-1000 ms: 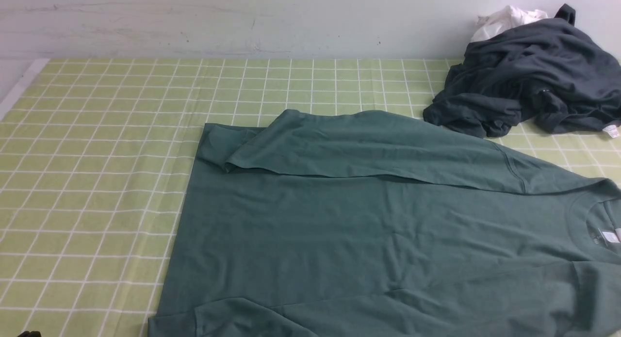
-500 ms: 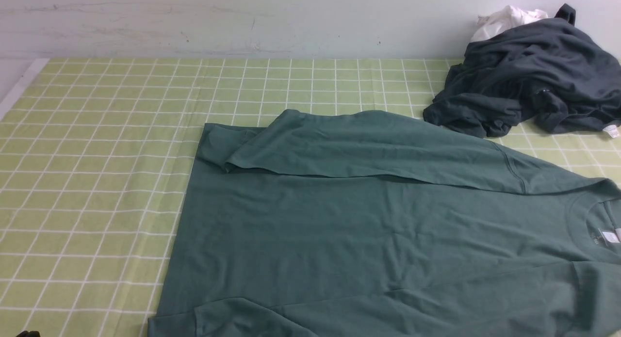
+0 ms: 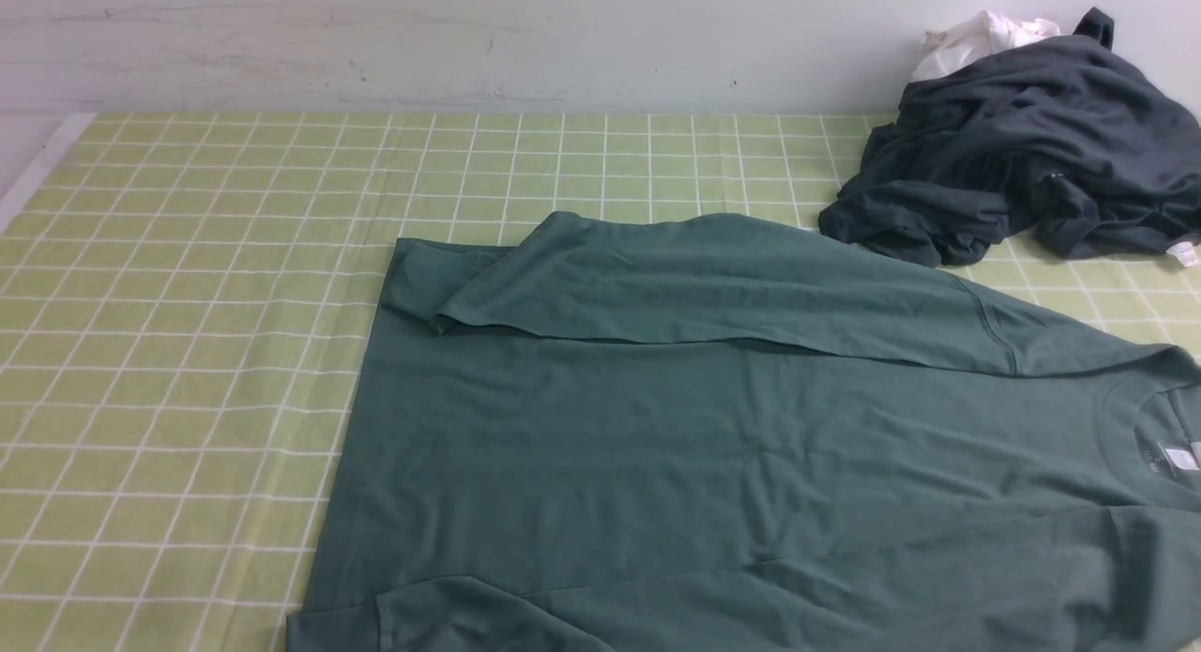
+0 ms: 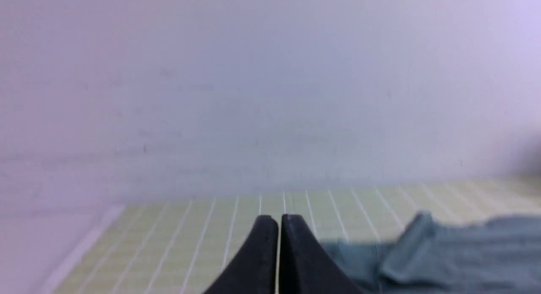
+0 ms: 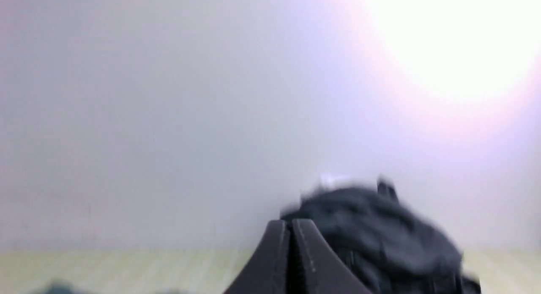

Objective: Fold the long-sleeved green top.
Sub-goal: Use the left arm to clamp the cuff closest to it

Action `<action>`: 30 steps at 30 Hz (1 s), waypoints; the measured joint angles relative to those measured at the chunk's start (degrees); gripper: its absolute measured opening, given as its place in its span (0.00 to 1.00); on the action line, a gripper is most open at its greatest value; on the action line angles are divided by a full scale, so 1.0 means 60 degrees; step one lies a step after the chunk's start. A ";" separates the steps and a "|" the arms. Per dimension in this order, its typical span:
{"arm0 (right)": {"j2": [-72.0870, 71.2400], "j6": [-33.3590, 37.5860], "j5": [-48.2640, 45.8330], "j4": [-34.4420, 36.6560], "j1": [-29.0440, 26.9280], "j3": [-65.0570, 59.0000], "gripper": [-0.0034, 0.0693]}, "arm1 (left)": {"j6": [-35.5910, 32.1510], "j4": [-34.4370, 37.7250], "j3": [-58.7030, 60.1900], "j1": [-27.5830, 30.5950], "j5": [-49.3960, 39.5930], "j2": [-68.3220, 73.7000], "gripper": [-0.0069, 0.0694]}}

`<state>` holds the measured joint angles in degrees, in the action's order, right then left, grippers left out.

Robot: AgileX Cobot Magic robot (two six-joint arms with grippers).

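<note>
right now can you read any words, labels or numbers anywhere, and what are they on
No text can be read.
On the green long-sleeved top, the neck label: too small to read.
On the dark charcoal garment, a white tag: too small to read.
Wrist views: blurred, no text.

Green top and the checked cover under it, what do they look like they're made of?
Green long-sleeved top: probably a soft cotton-type knit, matte. It lies limp with shallow wrinkles and a stitched shoulder seam.
Checked cover: thin cloth or plastic sheet, smooth, with a printed white grid on light green. Straight fold creases show, but which of the two it is stays open.
</note>
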<state>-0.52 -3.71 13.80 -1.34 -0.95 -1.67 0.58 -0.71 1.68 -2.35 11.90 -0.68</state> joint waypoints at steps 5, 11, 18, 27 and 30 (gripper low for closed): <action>0.0000 -0.0719 0.2957 0.0094 0.0000 0.0000 0.04 | 0.1053 0.0119 0.0000 0.0000 0.2865 0.0000 0.09; 0.0027 -0.1493 0.2689 0.0142 0.0000 0.0966 0.04 | 0.2752 -0.1065 -0.2053 0.0000 0.2198 0.0668 0.09; 0.2015 -0.1543 -0.1158 -0.0862 0.0000 0.4370 0.04 | 0.3732 -0.3373 -0.4880 0.0000 -0.1055 0.3358 0.09; 0.6470 -0.0494 -0.9015 0.0943 0.0000 0.5780 0.04 | 0.3464 -0.0961 -0.4940 -0.0402 -0.7749 0.7400 0.09; 0.7596 0.1447 -1.0326 0.2587 0.0000 0.5780 0.04 | 0.1301 0.0993 -0.4968 -0.0899 -0.8590 0.8433 0.09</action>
<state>45.05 4.97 -48.16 14.19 -0.95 33.02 8.39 5.24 -28.13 -7.75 -39.64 49.92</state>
